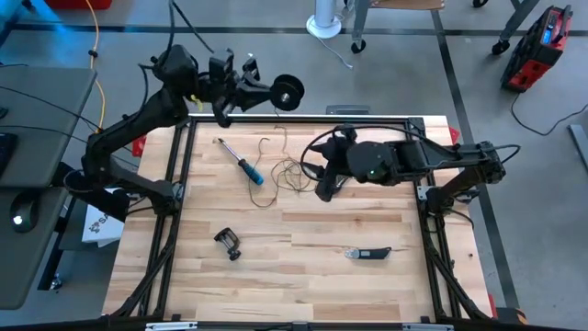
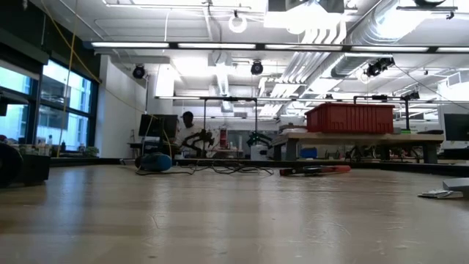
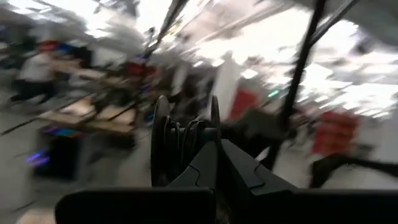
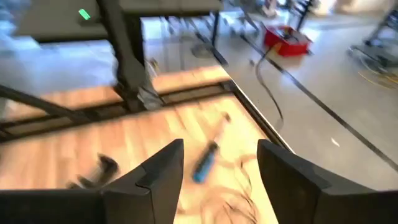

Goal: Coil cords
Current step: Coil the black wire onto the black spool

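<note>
A small round black reel (image 1: pixel 288 92) hangs in the air past the table's far edge, with my left gripper (image 1: pixel 266 92) shut on it; in the left wrist view the reel (image 3: pixel 183 143) shows edge-on. The hair-thin dark cord (image 1: pixel 287 171) lies in loose loops on the wood at the table's middle far part, and one strand runs off toward the far edge. My right gripper (image 1: pixel 325 189) hovers open just right of the loops, tipped downward; the cord (image 4: pixel 231 200) lies below and between its fingers (image 4: pixel 158 174), untouched. My left gripper holds the reel between its two fingers (image 3: pixel 245 174), which come at it about level and pinch the rim of one disc, one finger on each side of it. The reel is lifted clear, past the table's far edge. The spot where the fingers touch it is hidden by the fingers themselves.
A blue-handled screwdriver (image 1: pixel 246 166) lies left of the cord loops. A black clamp (image 1: pixel 228 243) and a dark hand tool (image 1: pixel 367 252) lie nearer the front edge. A black frame (image 1: pixel 303 120) borders the table's far edge and sides.
</note>
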